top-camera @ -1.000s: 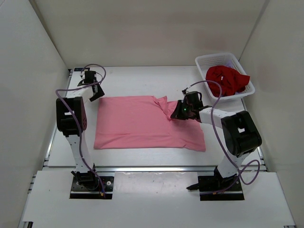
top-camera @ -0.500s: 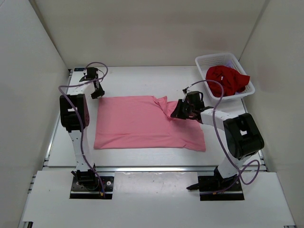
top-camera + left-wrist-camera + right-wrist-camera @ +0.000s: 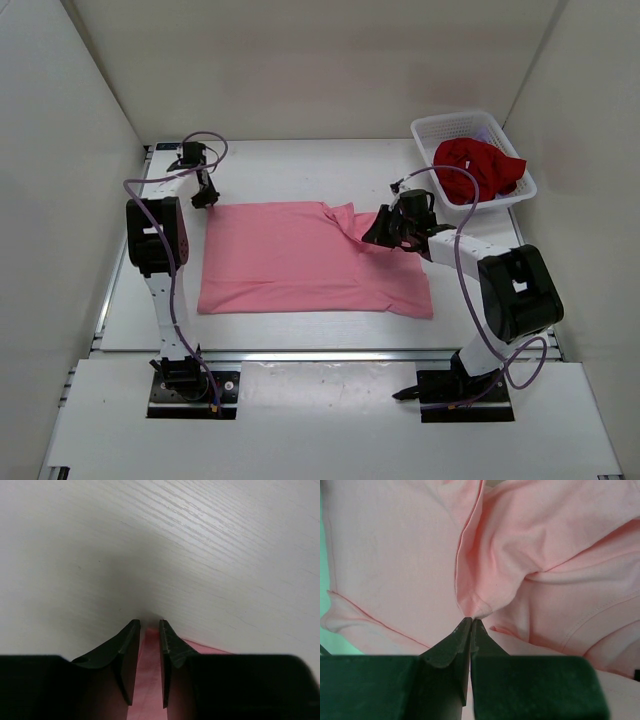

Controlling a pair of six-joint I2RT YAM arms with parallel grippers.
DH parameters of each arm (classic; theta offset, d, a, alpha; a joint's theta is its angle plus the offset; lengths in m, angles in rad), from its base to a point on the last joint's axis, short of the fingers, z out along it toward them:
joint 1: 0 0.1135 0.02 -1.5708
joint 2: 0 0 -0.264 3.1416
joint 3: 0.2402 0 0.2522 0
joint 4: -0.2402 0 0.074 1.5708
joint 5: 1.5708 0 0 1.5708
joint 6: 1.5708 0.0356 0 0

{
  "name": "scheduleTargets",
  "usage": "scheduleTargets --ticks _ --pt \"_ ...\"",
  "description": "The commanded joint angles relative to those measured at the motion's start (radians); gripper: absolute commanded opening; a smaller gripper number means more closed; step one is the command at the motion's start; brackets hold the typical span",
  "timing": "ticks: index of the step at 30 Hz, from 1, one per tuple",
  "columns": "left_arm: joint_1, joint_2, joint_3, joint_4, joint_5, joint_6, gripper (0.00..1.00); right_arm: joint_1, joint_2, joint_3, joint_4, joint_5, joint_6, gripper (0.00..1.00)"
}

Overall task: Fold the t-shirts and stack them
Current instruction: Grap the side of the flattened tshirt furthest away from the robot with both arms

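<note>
Right pincer (image 3: 471, 621) pinches one pink t-shirt (image 3: 300, 262).

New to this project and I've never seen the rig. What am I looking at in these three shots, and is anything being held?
These are two small robot arms bolted at the near edge of a white table, each ending in a two-finger gripper. The wide picture comes from a fixed camera above and behind them. Each close-up comes from a camera on one wrist, looking past that arm's own black fingers.

A pink t-shirt lies spread on the table. The right gripper is shut on a bunched fold on the shirt's right side. The left gripper sits at its far left corner, fingers narrowly apart with pink between them; whether it has a real grip can't be told. A dark red t-shirt is bundled in the white basket at far right.
</note>
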Motion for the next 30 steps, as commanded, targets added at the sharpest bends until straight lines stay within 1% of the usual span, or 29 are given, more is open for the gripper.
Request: scheduleTargets --ticks 1,3,6,8,11,13,15,20,23,26,30 --pt "-0.009 -0.039 -0.016 -0.019 0.029 0.009 0.30 -0.004 -0.039 -0.005 0.046 -0.004 0.005 0.00" --pt "-0.015 -0.040 -0.021 -0.027 0.025 0.008 0.27 -0.010 -0.048 -0.010 0.045 -0.001 0.001 0.00" --pt "-0.014 -0.042 -0.025 -0.024 0.026 0.003 0.20 -0.018 -0.051 -0.007 0.045 -0.007 0.004 0.00" --pt "-0.012 -0.048 -0.031 -0.021 0.022 -0.002 0.15 -0.024 -0.053 0.002 0.042 -0.008 0.011 0.00" --pt "-0.008 -0.063 -0.056 -0.011 0.025 -0.011 0.03 -0.039 -0.053 0.019 0.046 -0.022 0.013 0.01" --pt "-0.003 -0.072 -0.071 -0.002 0.022 -0.011 0.00 -0.051 -0.048 0.033 0.043 -0.024 0.018 0.00" --pt "-0.002 -0.082 -0.085 -0.004 0.025 -0.020 0.00 -0.062 -0.040 0.059 0.029 -0.025 0.013 0.00" --pt "-0.008 -0.152 -0.128 0.041 0.088 -0.052 0.00 -0.097 -0.022 0.131 -0.009 -0.044 0.021 0.00" --pt "-0.014 -0.207 -0.143 0.062 0.169 -0.087 0.00 -0.103 -0.052 0.159 -0.040 -0.024 0.013 0.00" --pt "-0.021 -0.276 -0.182 0.081 0.209 -0.117 0.00 -0.096 -0.085 0.162 -0.069 -0.010 0.005 0.00" --pt "-0.020 -0.383 -0.254 0.091 0.212 -0.111 0.00 -0.116 -0.181 0.089 -0.098 0.002 0.007 0.00"
